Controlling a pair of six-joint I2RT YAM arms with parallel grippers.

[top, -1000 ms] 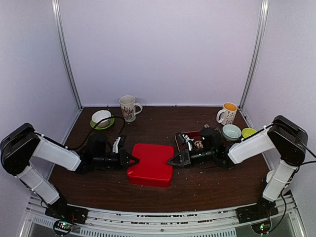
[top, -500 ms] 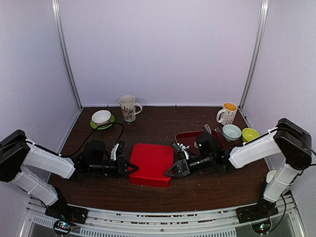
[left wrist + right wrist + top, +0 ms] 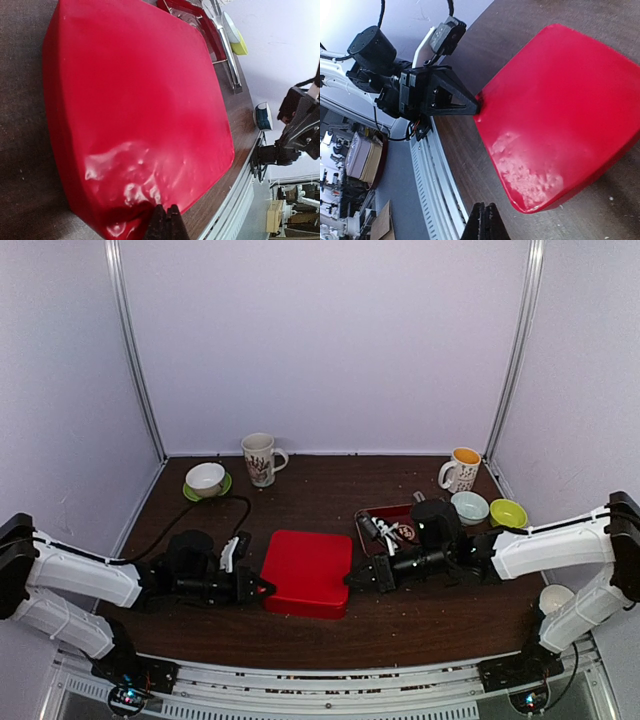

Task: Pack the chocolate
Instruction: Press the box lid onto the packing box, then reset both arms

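I cannot tell where the chocolate is; the red box lies shut on the bench. The left end effector and right end effector, both pinched closed and empty, have shifted slightly toward the front at the box's sides since a second ago.

Box centre-front on table, left gripper touching its left edge, right gripper just beside its right edge; tray behind-right of box, inner bowl then outer bowl rightward, right mug behind them, left mug back-centre, cup on saucer left of it.
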